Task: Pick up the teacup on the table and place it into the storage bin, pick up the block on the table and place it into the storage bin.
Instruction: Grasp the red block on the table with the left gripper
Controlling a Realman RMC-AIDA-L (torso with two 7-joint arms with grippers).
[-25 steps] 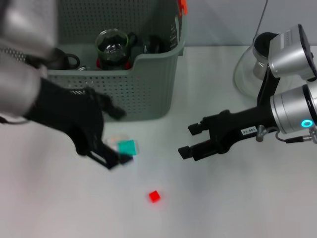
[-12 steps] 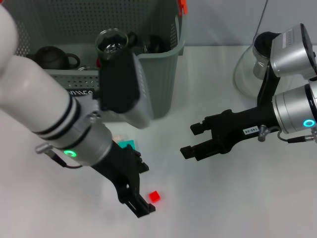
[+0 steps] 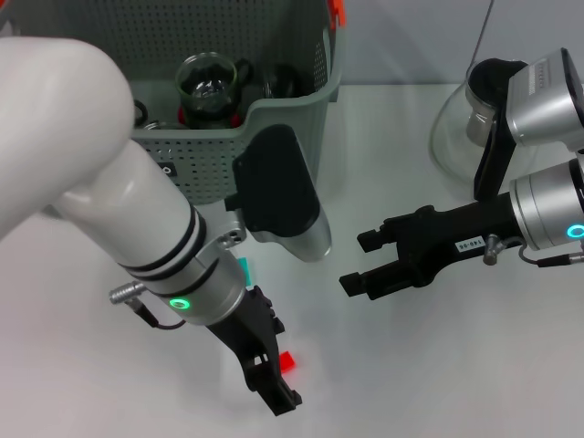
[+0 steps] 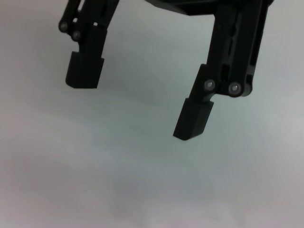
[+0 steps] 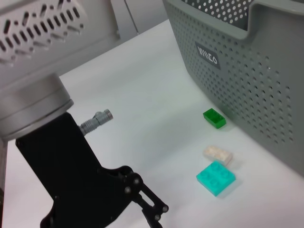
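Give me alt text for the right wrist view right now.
The left arm's black end effector hangs over the white table, beside the grey perforated storage bin. Green, cream and teal blocks lie along the bin's wall.

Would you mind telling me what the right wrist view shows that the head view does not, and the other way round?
Only the right wrist view shows the small green block and the cream block lying on the white table beside the basket wall. Only the head view shows the small red cube by the left tool, the open right tool, and the glass cup inside the basket. Both show the grey-green perforated storage bin, the teal block and the left arm.
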